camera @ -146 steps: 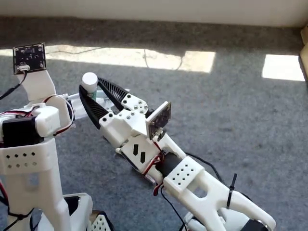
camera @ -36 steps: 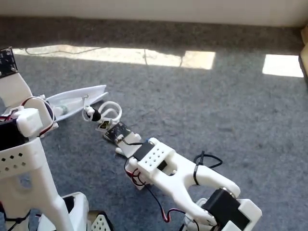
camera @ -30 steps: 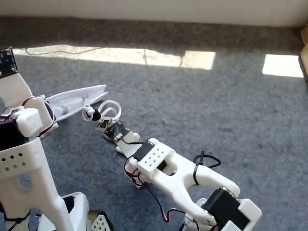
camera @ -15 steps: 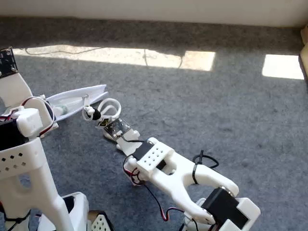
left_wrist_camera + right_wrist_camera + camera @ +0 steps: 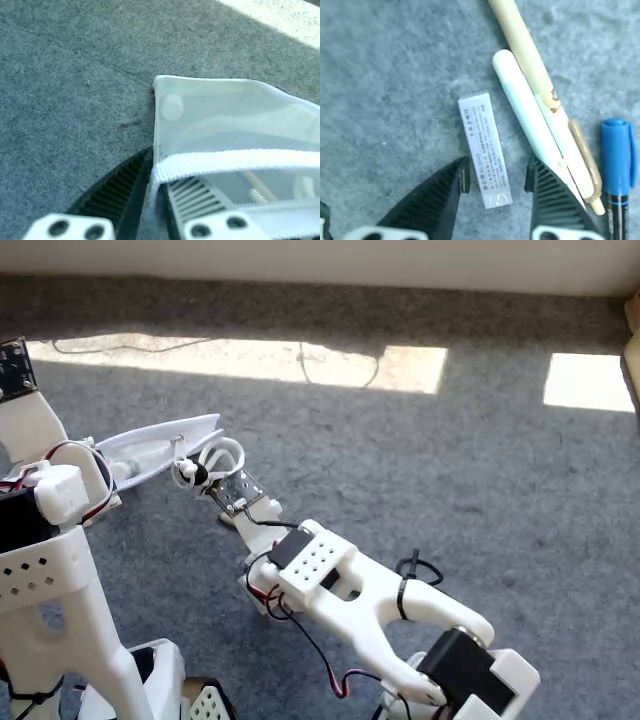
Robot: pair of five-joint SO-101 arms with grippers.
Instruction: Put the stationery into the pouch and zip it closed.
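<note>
My left gripper (image 5: 156, 175) is shut on the edge of the white mesh pouch (image 5: 235, 125), which it holds above the grey carpet. A short white cylinder (image 5: 172, 106) lies inside the pouch. In the high view the pouch (image 5: 160, 448) sticks out from the left arm, and my right gripper (image 5: 200, 478) hangs low just beside its tip. My right gripper (image 5: 497, 172) is open, with one finger on each side of a small white eraser (image 5: 484, 150) on the carpet. Beside the eraser lie a white pen (image 5: 525, 115), a cream pen (image 5: 530, 65) and a blue marker (image 5: 618, 160).
Grey carpet (image 5: 450, 470) covers the whole floor, with bright sunlit patches (image 5: 590, 380) at the back. Thin shadows cross the far carpet near the wall. The right arm's body (image 5: 380, 610) stretches from the near right edge toward the pouch.
About five seconds ago the right gripper was raised by the pouch holding a white cylinder. Now it is low over the carpet; in the last second it crept farther toward the pouch.
</note>
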